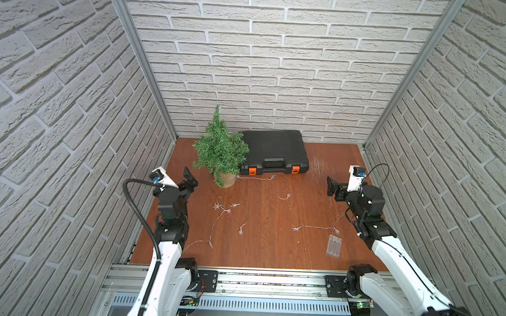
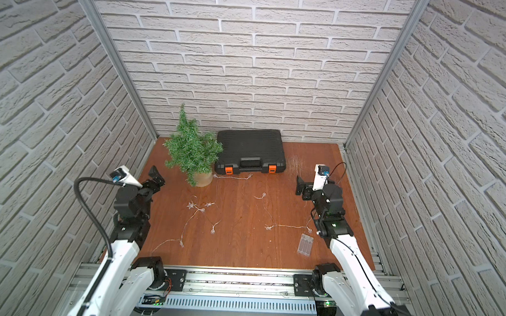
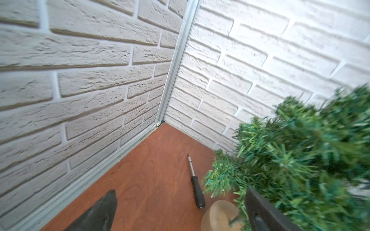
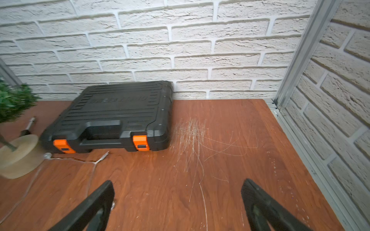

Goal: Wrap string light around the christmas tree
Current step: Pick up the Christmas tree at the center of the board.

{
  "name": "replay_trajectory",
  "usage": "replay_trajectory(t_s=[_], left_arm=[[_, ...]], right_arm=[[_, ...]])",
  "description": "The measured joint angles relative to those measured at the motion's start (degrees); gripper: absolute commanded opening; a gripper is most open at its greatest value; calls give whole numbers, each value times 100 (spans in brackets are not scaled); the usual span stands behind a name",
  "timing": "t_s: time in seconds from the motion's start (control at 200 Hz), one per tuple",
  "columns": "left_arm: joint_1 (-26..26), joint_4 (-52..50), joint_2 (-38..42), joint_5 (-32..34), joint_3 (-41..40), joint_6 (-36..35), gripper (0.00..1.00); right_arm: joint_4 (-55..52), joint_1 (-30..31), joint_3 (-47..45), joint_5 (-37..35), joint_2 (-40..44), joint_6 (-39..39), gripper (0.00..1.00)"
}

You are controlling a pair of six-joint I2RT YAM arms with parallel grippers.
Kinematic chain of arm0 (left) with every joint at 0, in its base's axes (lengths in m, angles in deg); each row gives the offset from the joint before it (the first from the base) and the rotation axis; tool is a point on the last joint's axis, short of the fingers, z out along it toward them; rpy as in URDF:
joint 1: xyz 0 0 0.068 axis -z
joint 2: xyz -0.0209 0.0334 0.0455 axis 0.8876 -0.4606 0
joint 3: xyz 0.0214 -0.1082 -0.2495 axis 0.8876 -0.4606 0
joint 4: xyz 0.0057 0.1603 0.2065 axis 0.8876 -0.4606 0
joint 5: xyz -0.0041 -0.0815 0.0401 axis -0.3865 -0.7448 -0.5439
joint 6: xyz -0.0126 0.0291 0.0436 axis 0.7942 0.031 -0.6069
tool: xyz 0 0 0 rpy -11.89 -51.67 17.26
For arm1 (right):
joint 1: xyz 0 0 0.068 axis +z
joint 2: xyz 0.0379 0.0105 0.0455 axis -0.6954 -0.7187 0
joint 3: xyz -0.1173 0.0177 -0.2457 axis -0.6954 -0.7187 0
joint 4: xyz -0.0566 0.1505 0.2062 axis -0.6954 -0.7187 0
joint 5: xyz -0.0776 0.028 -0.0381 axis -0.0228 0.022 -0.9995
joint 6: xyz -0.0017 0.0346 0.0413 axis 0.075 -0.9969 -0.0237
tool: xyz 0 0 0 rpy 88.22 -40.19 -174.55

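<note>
The small green bristly christmas tree (image 1: pixel 220 149) in a round tan pot (image 1: pixel 228 180) is being seen upright at the back, just beside the black plastic case (image 1: pixel 275 150) with 2 orange latches. The thin pale wire string light (image 1: pixel 228 211) with clear star and round bulbs is being seen sprawled loosely over the reddish-brown wooden table (image 1: pixel 271 257), its clear rectangular battery box (image 1: pixel 334 245) lying well apart from the tree. The left pincer (image 1: pixel 191 178) and right pincer (image 4: pixel 180 206) are being held spread wide, gripping nothing.
</note>
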Motion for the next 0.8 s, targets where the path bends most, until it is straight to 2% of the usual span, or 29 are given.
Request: replay_trajectory(t_s=[0.07, 0.17, 0.28, 0.37, 0.435, 0.595, 0.8], left_arm=[[-4, -516, 127, -363, 232, 210, 98], [278, -1475, -260, -776, 1156, 260, 98], [1257, -2094, -879, -905, 2343, -94, 98], [2138, -2201, -1189, -857, 2889, -638, 98], [2520, -2339, -1469, -758, 3213, -1062, 98], [2618, -2583, -2514, -214, 4166, -1821, 98], [2573, -2649, -3545, 442, 5121, -2315, 92]], right_arm=[[-509, 0, 4, -352, 566, -516, 99], [-680, -28, -22, -529, 1021, -855, 99], [-992, -28, 72, -527, 870, -1091, 99], [-1283, -28, 214, -472, 487, -1169, 99], [-1453, -26, 210, -378, 326, -1182, 100], [-1580, -11, 22, -46, 538, -1189, 99], [-1576, -7, -170, 339, 782, -1233, 99]])
